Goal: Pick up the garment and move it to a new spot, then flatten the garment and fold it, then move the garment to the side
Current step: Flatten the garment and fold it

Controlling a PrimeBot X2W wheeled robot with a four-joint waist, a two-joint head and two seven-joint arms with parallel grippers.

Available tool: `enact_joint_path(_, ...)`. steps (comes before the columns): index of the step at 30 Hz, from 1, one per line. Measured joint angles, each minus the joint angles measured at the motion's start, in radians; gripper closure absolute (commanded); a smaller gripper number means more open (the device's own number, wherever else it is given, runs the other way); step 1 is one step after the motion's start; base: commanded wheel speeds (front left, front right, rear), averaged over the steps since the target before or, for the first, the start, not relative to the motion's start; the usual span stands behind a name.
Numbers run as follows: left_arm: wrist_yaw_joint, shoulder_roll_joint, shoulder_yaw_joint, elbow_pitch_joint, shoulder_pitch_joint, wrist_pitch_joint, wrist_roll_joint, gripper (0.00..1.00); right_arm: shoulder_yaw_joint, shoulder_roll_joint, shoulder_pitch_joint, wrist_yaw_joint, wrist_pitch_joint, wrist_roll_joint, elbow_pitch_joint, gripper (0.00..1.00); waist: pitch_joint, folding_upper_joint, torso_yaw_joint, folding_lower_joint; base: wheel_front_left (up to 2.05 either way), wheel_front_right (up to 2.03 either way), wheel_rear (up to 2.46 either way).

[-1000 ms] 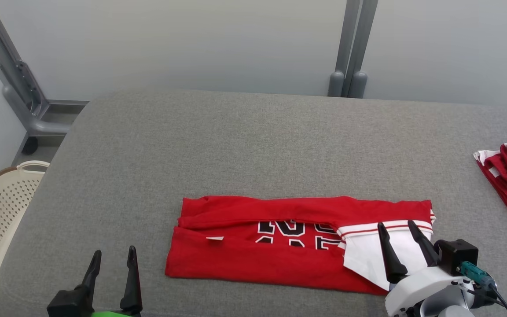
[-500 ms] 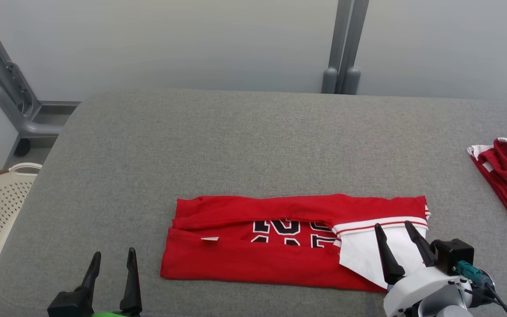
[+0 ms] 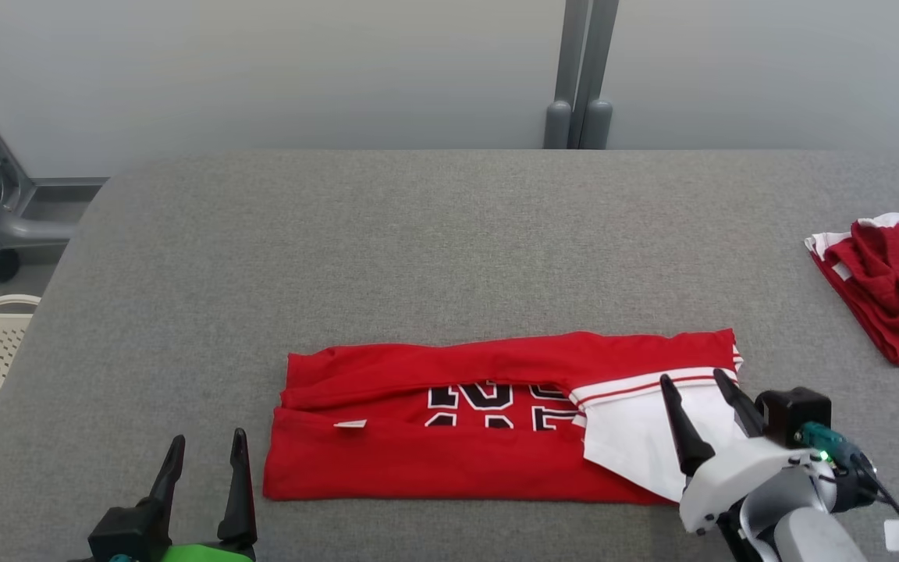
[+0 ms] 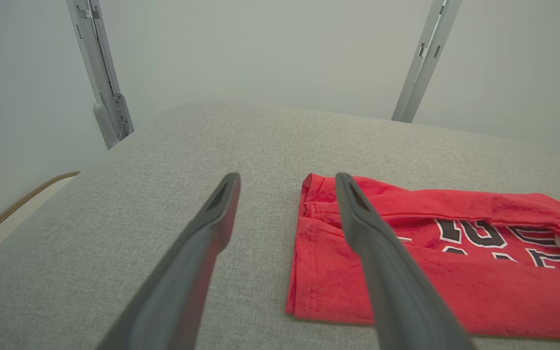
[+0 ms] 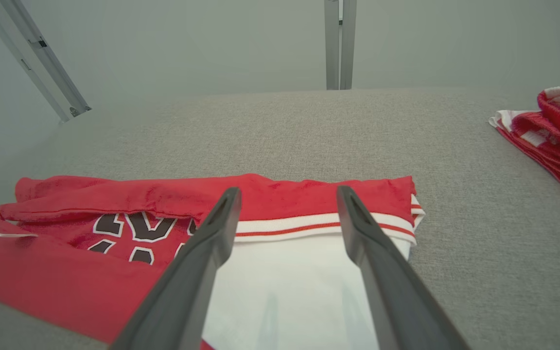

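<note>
Head view: folded garment (image 3: pixel 418 468) near table's (image 3: pixel 418 234) front edge, left hand (image 3: pixel 208 435), right hand (image 3: pixel 691 375) spread, unladen; wide grey room beyond.

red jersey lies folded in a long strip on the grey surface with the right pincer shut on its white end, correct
Not quite. The right pincer is open, poised over the white end, as the right wrist view shows. The red jersey does lie folded in a long strip on the grey surface.
</note>
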Motion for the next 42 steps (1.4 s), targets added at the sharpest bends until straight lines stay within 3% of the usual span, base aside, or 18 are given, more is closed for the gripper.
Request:
enact_joint_path(8, -0.009, -0.004, 0.015, -0.017, -0.028, 0.000, 0.016, 0.00, -0.055, -0.072, -0.111, 0.000, 0.316, -0.042, -0.029, 0.00, 0.045, 0.0000, -0.032, 0.0000, 0.00, 0.00, 0.00)
enact_joint_path(9, -0.009, -0.004, 0.015, -0.017, -0.028, 0.000, 0.016, 0.00, -0.055, -0.072, -0.111, 0.000, 0.316, -0.042, -0.029, 0.00, 0.045, 0.0000, -0.032, 0.0000, 0.00, 0.00, 0.00)
enact_joint_path(10, -0.017, -0.005, 0.010, -0.016, -0.036, 0.000, 0.019, 0.00, -0.067, -0.097, -0.129, -0.001, 0.403, -0.049, -0.029, 0.00, 0.061, 0.0000, -0.037, 0.0000, 0.00, 0.00, 0.00)
enact_joint_path(16, -0.026, -0.007, 0.012, -0.016, -0.061, 0.000, 0.035, 0.00, -0.115, -0.110, -0.160, -0.001, 0.617, -0.035, -0.049, 0.00, 0.103, 0.0000, -0.043, 0.0000, 0.00, 0.00, 0.00)
enact_joint_path(24, -0.043, -0.008, 0.007, -0.001, -0.078, 0.000, 0.043, 0.00, -0.174, -0.088, -0.174, -0.001, 0.749, -0.034, -0.053, 0.00, 0.130, 0.0000, -0.031, 0.0000, 0.00, 0.00, 0.00)
enact_joint_path(42, -0.052, -0.014, 0.005, 0.007, -0.100, 0.000, 0.055, 0.00, -0.218, -0.018, -0.170, -0.001, 0.827, -0.067, -0.022, 0.00, 0.175, 0.0000, 0.012, 0.0000, 0.00, 0.00, 0.00)
